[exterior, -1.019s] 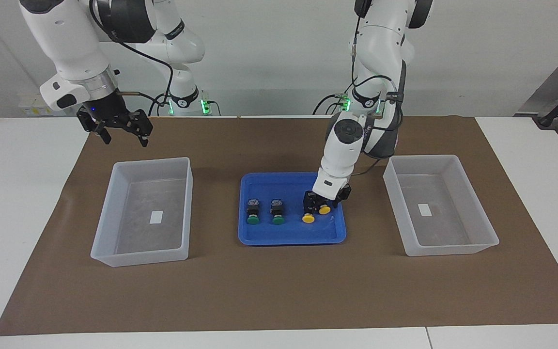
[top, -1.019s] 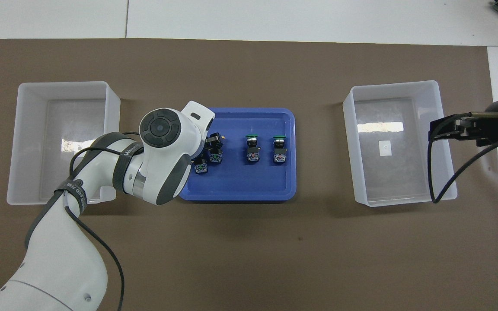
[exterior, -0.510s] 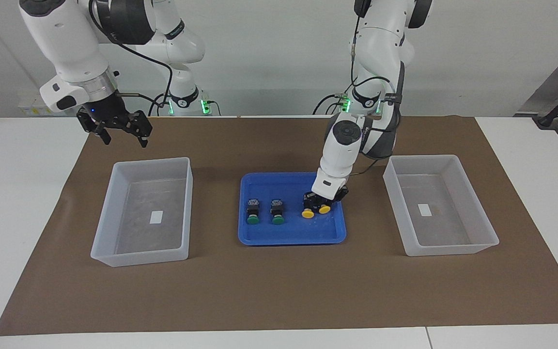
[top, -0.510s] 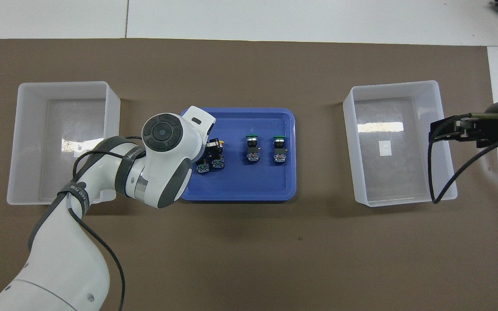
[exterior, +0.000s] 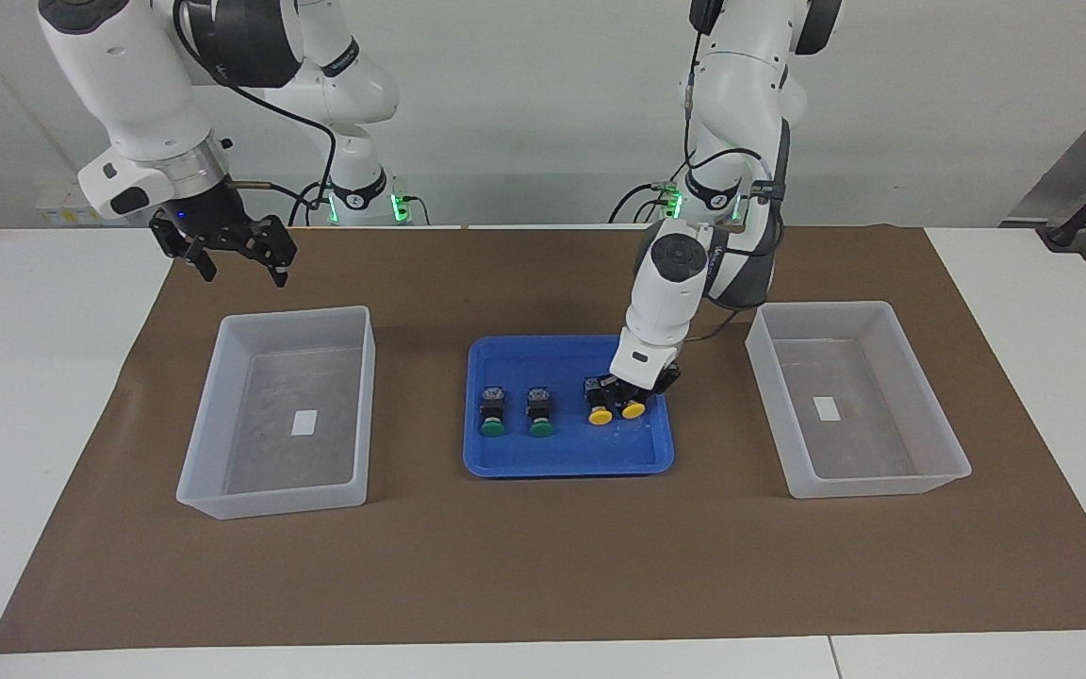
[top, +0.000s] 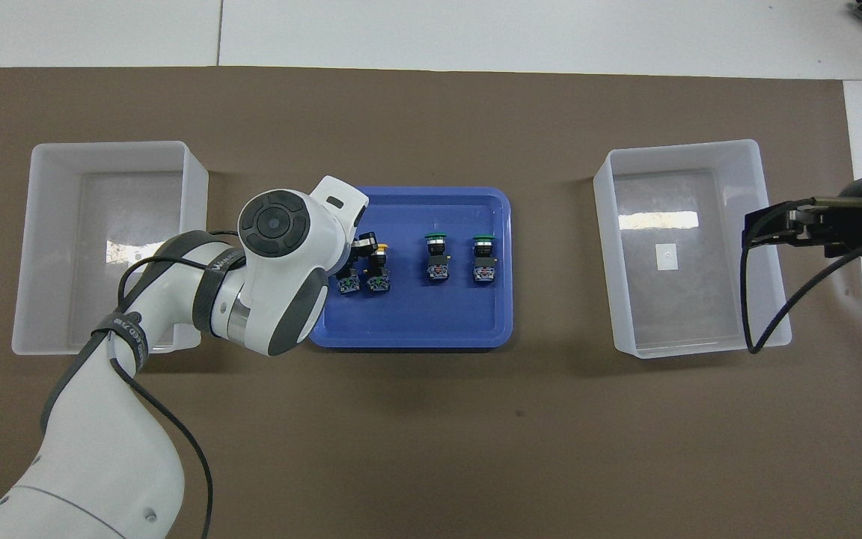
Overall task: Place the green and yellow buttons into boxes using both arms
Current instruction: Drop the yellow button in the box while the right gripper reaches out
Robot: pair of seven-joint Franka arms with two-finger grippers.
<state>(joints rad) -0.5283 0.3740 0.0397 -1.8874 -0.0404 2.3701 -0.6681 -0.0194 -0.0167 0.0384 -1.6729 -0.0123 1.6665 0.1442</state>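
Your left tool [exterior: 631, 389] was clenched on a yellow button [exterior: 633, 409] in the blue tray [exterior: 505, 462], touching the second yellow button [exterior: 600, 415]; two green buttons [exterior: 492, 427] lay beside them. Your right tool [exterior: 237, 259] hung released above the worktop [exterior: 53, 396] near one box [exterior: 213, 471]; the other box [exterior: 882, 481] stood at the left arm's end.

L pincer [exterior: 635, 389] down on yellow buttons [exterior: 617, 412] in blue tray [exterior: 567, 462]; R pincer [exterior: 239, 256] raised, open.
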